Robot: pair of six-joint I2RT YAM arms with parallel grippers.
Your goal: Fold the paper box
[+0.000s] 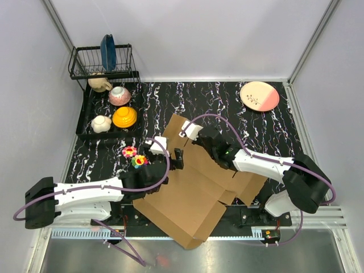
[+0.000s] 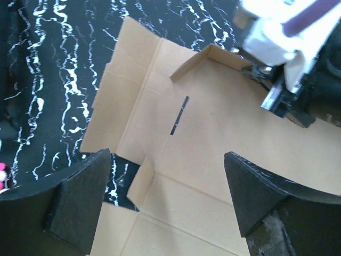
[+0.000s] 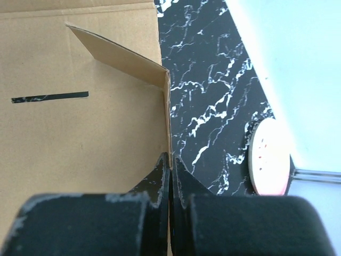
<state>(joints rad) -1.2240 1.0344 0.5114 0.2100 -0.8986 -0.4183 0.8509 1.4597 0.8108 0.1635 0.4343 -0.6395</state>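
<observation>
The paper box (image 1: 193, 193) is a large brown cardboard sheet lying mostly flat across the middle of the table, with its near corner past the table's front edge. My right gripper (image 3: 171, 160) is shut on the edge of a side flap (image 3: 122, 58) that stands upright from the sheet, next to a thin slot (image 3: 50, 97). My left gripper (image 2: 168, 186) hovers over the sheet's left part (image 2: 213, 117), open, its fingers (image 2: 80, 197) wide apart and nothing between them. In the top view the left gripper (image 1: 170, 158) sits just left of the right gripper (image 1: 200, 141).
A black dish rack (image 1: 85, 122) at the back left holds several bowls and an upright blue plate (image 1: 108, 52). A pink plate (image 1: 259, 95) lies at the back right. Two small flower toys (image 1: 134, 156) sit left of the cardboard, by the left arm.
</observation>
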